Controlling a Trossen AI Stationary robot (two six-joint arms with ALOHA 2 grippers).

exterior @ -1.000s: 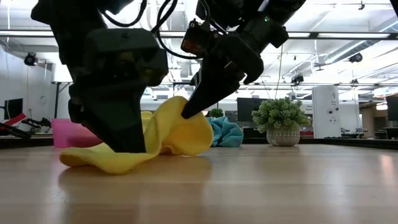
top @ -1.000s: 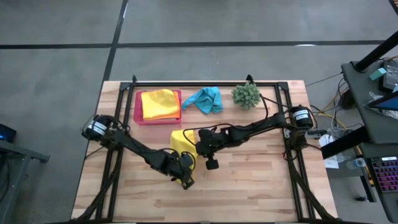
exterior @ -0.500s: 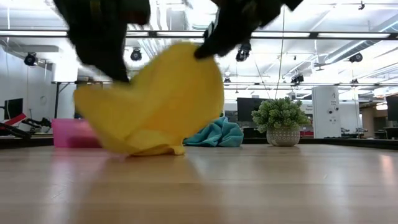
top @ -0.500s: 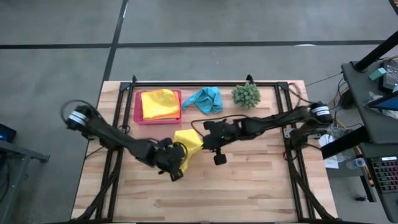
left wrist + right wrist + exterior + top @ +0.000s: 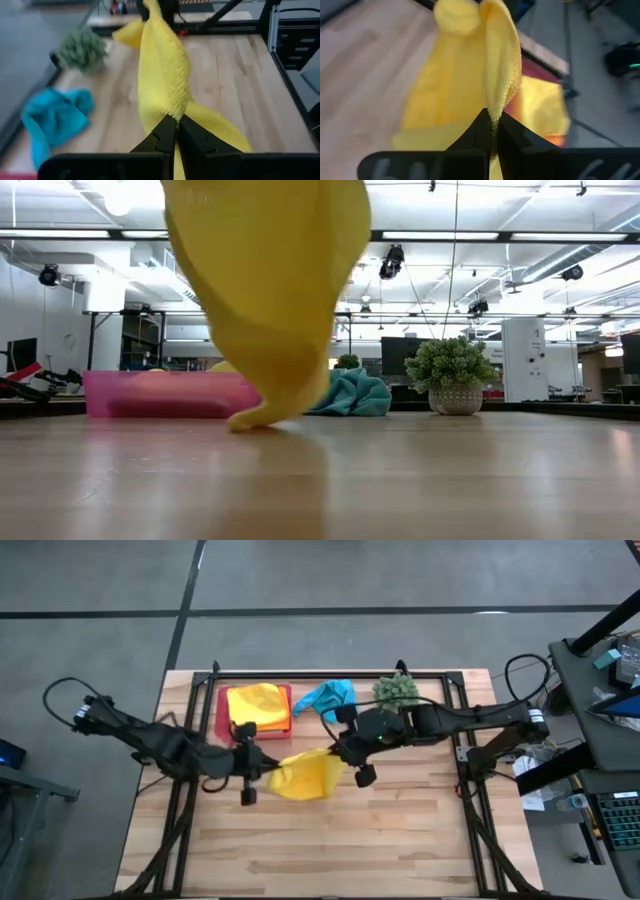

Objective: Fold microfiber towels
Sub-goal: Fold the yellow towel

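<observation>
While aloft, yellow towel [image 5: 270, 290] tool-pinched [image 5: 172, 131].

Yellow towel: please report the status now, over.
Left end effector and right end effector both shut on yellow towel. Towel lifted, stretched between them, lowest tip at the table. Nothing in the way.

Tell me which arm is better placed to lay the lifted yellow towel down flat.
Neither alone, probably. The left gripper and right gripper each pinch an edge of the yellow towel, which hangs between them above the table, so both should lower together.
</observation>
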